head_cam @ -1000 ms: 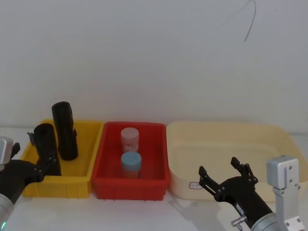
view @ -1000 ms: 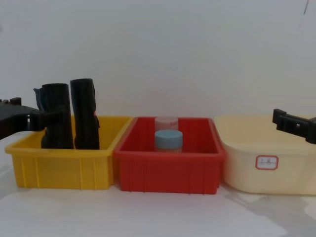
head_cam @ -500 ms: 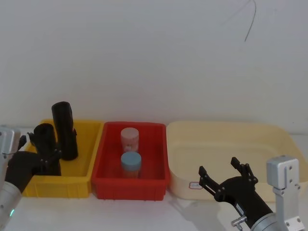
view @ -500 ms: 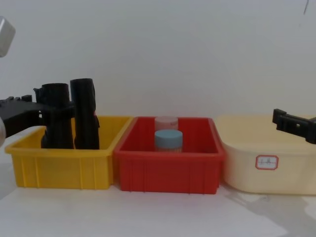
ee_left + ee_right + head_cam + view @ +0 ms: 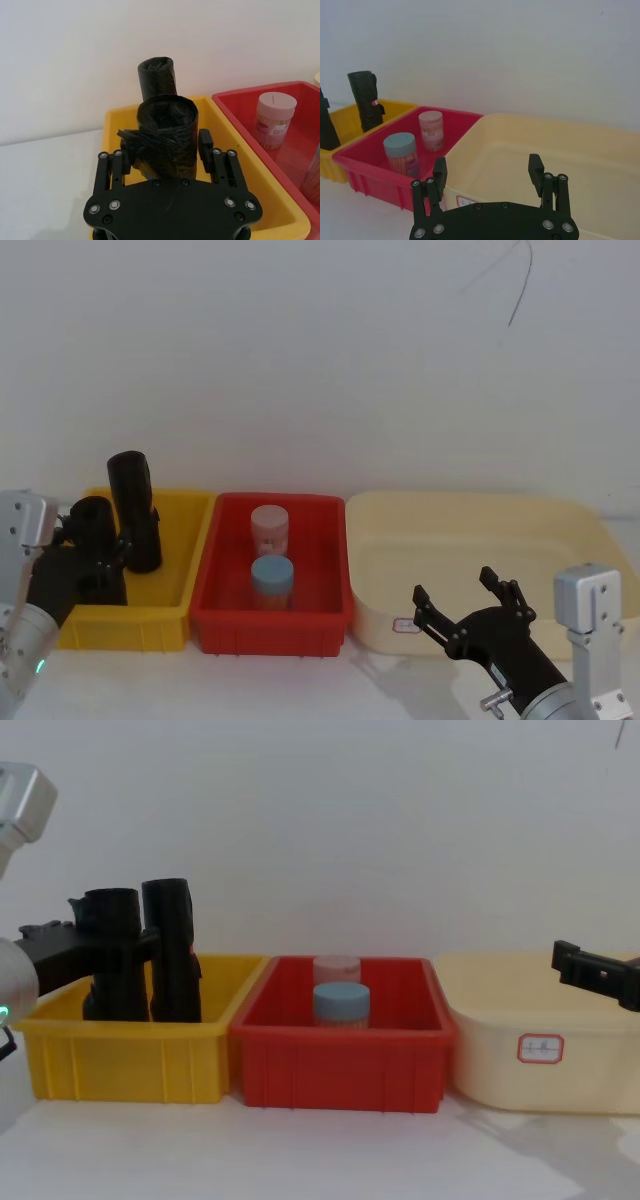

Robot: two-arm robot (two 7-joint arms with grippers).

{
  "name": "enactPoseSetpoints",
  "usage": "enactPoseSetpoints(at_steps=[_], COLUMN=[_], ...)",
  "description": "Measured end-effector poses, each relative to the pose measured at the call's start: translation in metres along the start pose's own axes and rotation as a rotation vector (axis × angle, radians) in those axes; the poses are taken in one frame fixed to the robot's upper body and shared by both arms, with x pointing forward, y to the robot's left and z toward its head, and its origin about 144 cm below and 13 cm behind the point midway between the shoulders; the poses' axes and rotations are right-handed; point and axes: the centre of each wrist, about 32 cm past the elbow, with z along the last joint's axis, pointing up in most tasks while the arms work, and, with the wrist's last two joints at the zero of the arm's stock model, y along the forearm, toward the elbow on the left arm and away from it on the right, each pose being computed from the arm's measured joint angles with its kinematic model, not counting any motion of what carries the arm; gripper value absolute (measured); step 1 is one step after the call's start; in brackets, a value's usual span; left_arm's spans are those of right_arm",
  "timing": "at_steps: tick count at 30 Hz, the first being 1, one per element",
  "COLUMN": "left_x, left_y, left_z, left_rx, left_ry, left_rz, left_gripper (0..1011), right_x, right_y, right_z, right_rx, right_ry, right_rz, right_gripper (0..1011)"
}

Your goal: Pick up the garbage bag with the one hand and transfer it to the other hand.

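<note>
- Moved since a moment ago: the left gripper (image 5: 95,550) (image 5: 165,150) (image 5: 100,942) has slid further in over the yellow bin (image 5: 180,570) (image 5: 130,1065). Its silver arm (image 5: 25,800) now shows higher at the left edge of the chest view (with a small green light lower down).
- The garbage bag (image 5: 92,520) (image 5: 167,125) (image 5: 115,985) has not moved. It stands upright in the front left part of the yellow bin, and its bottom is down inside the bin.
- The left gripper has its two fingers apart, one on each side of the fat bag. They sit about halfway up the bag and very close to its sides.
- A crinkly flap of the bag sticks out by one finger in the left wrist view.
- Just behind the bag stands the slimmer black roll (image 5: 133,510) (image 5: 157,77) (image 5: 365,97) (image 5: 172,950), also upright in the same bin (it looks taller from the head view).
- Next to the yellow bin is the red bin (image 5: 270,625) (image 5: 340,1070), and the two bins touch side by side.
- Two jars stand in the red bin. The jar with the blue lid (image 5: 271,580) (image 5: 341,1005) is in front, and the pink jar (image 5: 269,528) (image 5: 431,130) is behind it.
- On the far right is the big cream bin (image 5: 470,540) (image 5: 490,1060), with a small label on its front.
- The right gripper (image 5: 455,590) (image 5: 487,170) has stayed where it was, at the near edge of the cream bin. Its fingers are spread wide and hold nothing.
</note>
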Motion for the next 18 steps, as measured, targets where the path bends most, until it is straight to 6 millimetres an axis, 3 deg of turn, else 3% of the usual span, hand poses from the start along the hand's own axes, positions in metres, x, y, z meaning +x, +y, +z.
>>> enactPoseSetpoints(at_steps=[10,18], left_x=[-0.001,-0.001], left_y=[-0.004,-0.004], left_z=[0.001,0.012], left_rx=[-0.004,-0.044], left_ry=[0.012,0.017], left_rz=[-0.006,-0.003], left_gripper=[477,413], right_x=[0.000,0.000], right_y=[0.000,0.000], right_z=[0.000,0.000], right_rx=[0.000,0.000], right_ry=[0.000,0.000], right_rz=[0.000,0.000], right_gripper=[1002,1001])
